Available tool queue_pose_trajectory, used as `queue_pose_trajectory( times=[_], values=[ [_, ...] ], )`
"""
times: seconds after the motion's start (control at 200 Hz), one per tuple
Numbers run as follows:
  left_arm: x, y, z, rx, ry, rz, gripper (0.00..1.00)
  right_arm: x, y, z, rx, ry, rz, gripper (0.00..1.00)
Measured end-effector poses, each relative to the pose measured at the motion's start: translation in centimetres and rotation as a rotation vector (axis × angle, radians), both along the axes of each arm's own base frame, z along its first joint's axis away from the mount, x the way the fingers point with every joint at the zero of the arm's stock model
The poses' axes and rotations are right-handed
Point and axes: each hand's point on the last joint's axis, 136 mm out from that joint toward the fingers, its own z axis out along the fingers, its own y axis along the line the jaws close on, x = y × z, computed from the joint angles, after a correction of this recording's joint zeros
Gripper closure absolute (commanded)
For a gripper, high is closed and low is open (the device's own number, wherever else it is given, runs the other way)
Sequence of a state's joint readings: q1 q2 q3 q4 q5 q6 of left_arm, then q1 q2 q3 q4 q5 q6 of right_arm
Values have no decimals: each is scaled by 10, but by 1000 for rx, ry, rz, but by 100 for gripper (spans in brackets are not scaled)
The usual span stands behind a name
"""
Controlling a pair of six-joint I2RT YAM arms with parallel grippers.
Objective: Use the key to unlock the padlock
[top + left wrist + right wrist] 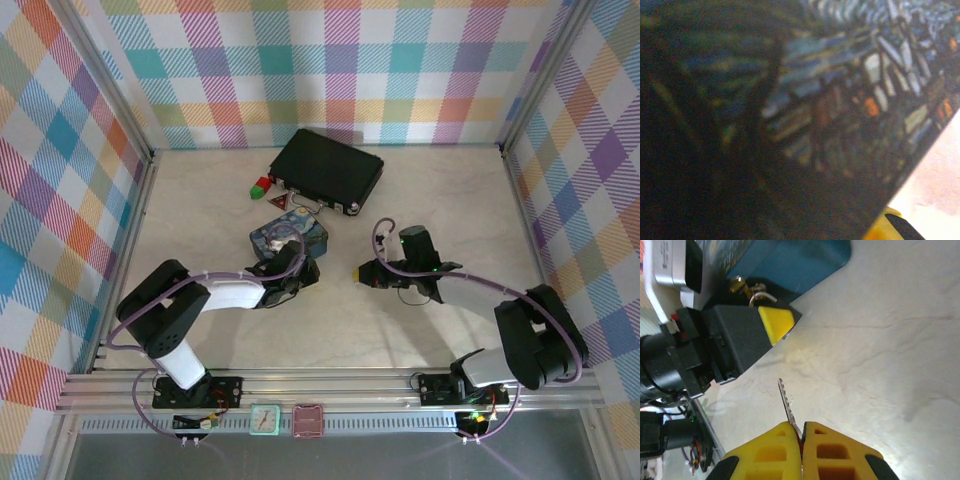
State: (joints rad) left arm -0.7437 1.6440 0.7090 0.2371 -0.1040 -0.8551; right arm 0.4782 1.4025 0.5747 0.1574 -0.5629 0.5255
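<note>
The key (785, 401) is a thin toothed metal blade, and it sticks up from my right gripper (802, 429), whose yellow fingers are shut on it. That gripper (363, 273) hovers over the table just right of the blue painted tin (288, 240). My left gripper (304, 268) is pressed against the tin's near edge. In the left wrist view the tin's painted surface (850, 100) is very close and dark, so how the jaws stand is hidden. A small metal piece with a silvery loop, apparently the padlock (759, 296), sits at the tin's edge beside the left fingertip (775, 322).
A black case (326, 168) lies at the back, with red and green blocks (260, 187) at its left corner. Open marbled tabletop (450, 210) stretches to the right of the tin. Checked walls enclose three sides.
</note>
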Motion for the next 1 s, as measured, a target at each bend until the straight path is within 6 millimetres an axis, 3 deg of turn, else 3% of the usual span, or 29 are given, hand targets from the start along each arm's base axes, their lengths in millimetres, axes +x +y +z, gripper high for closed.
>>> queue_pose_trajectory(
  times=[0.22,0.35,0.555,0.695,1.0],
  values=[
    [-4,-11,23,-148,38,27,100,-13,25,-13,75,36,50,100],
    [-5,-16,28,-239,59,48,100,-15,27,-19,103,52,55,100],
    [-9,-22,31,-334,72,44,100,-10,31,-13,193,32,85,100],
    [-10,-27,44,-400,45,16,100,1,27,-12,265,43,74,100],
    [-5,-43,68,-577,-8,-67,100,4,22,-6,334,39,83,100]
  ],
)
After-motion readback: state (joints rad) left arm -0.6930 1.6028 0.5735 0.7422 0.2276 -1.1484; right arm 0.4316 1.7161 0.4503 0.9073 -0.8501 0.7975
